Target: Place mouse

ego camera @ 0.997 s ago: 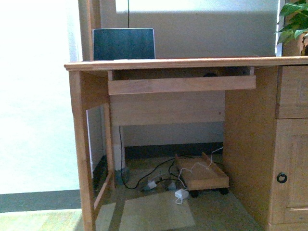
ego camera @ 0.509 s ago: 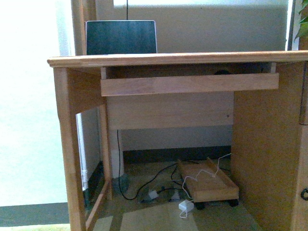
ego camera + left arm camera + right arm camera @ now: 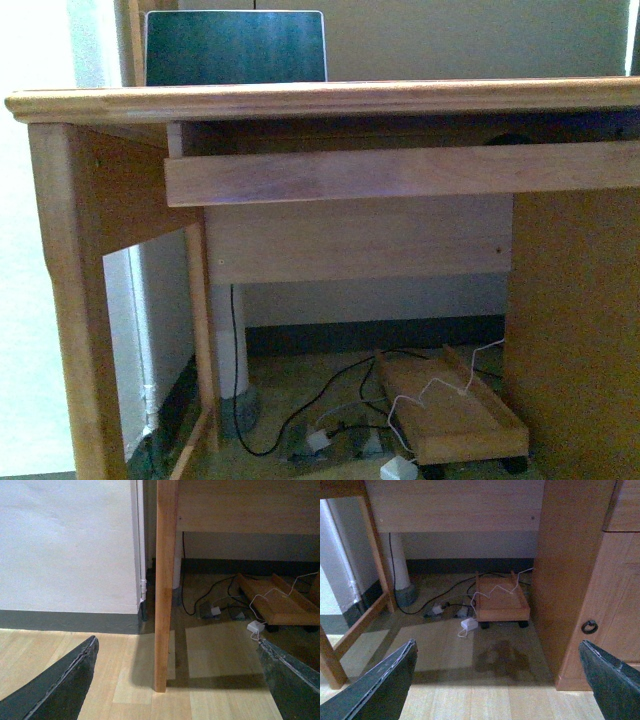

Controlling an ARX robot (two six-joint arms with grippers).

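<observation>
Left gripper (image 3: 177,641) spread, desk (image 3: 320,100) hides laptop (image 3: 235,47) base

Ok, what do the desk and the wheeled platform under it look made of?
Desk: pale wood with a satin varnish; grain lines and glued board joints show on the front rail, though veneer is possible. Wheeled platform: matching pale wood; its dark casters are probably plastic.

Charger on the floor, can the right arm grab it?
Probably not from here: the charger lies on bare floor far in front of the right gripper, whose jaws are wide open, with nothing between them.
</observation>
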